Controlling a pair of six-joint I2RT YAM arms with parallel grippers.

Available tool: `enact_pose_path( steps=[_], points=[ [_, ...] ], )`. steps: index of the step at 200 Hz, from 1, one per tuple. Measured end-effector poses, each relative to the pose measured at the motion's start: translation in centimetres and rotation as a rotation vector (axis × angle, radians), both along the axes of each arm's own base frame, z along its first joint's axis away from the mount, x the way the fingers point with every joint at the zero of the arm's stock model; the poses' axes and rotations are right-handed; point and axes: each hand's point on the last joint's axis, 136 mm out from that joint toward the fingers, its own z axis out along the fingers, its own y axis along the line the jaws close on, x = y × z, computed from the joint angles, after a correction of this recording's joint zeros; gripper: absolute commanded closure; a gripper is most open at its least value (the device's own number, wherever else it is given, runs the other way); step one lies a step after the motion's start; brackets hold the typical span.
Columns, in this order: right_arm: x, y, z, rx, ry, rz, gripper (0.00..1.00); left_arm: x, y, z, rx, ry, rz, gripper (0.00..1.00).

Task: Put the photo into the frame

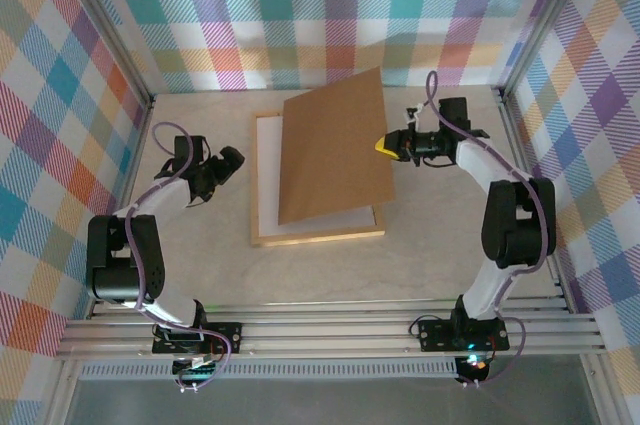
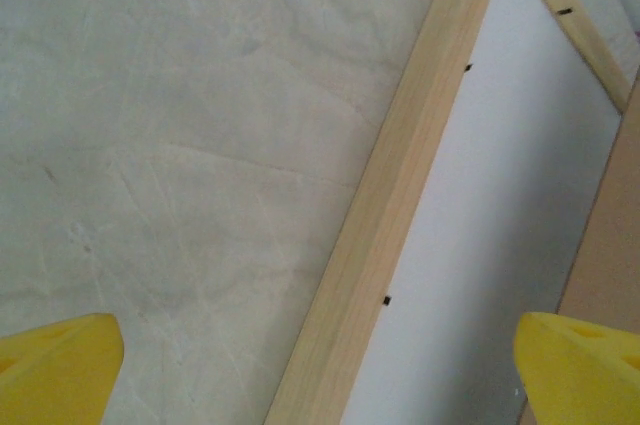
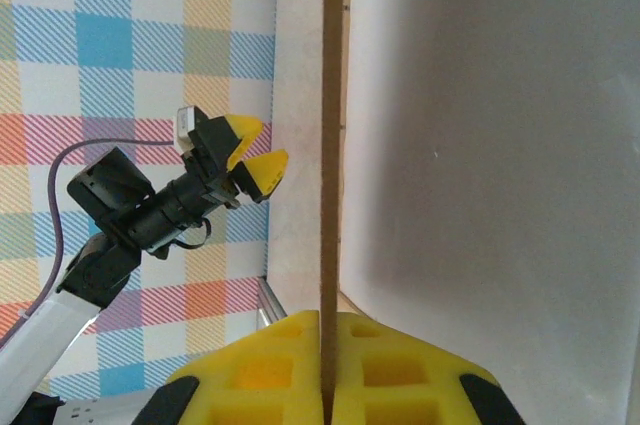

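The frame (image 1: 320, 237), thin light wood, lies flat mid-table with a white surface (image 1: 268, 175) inside it. My right gripper (image 1: 386, 146) is shut on the right edge of the brown backing board (image 1: 335, 155), which is tilted up over the frame. In the right wrist view the board (image 3: 333, 145) runs edge-on between my yellow pads (image 3: 270, 385). My left gripper (image 1: 236, 159) hangs open just left of the frame; its wrist view looks down on the frame's left rail (image 2: 390, 215) between its wide-apart fingertips (image 2: 60, 365). The photo is hidden.
Plaid walls (image 1: 330, 5) and aluminium posts (image 1: 110, 40) close in the table on three sides. Bare pale tabletop (image 1: 200, 115) lies left of the frame and in front of it. The left gripper (image 3: 245, 157) appears beyond the board in the right wrist view.
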Motion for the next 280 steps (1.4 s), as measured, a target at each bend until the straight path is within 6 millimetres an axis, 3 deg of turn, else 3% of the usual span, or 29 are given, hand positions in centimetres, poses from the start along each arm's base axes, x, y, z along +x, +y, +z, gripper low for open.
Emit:
enact_pose_path(
  steps=[74, 114, 182, 242, 280],
  points=[
    [-0.4, 3.0, -1.1, 0.016, 0.028, 0.059, 1.00, -0.9, -0.1, -1.2, -0.035, 0.033, 0.005, 0.00],
    [0.1, 3.8, -3.0, 0.019, 0.072, 0.063, 1.00, -1.0, -0.6, -1.1, -0.057, 0.031, -0.010, 0.00],
    [0.5, 4.5, -3.2, 0.022, 0.067, 0.073, 1.00, -1.0, -0.9, -1.0, -0.074, 0.032, -0.024, 0.00],
    [0.9, 4.6, -5.1, 0.015, 0.098, 0.073, 1.00, -1.1, -1.1, -1.3, -0.084, 0.041, -0.032, 0.00],
    [0.9, 4.9, -4.9, 0.014, 0.085, 0.081, 1.00, -1.1, -1.3, -1.4, -0.090, 0.043, -0.036, 0.00]
  ],
)
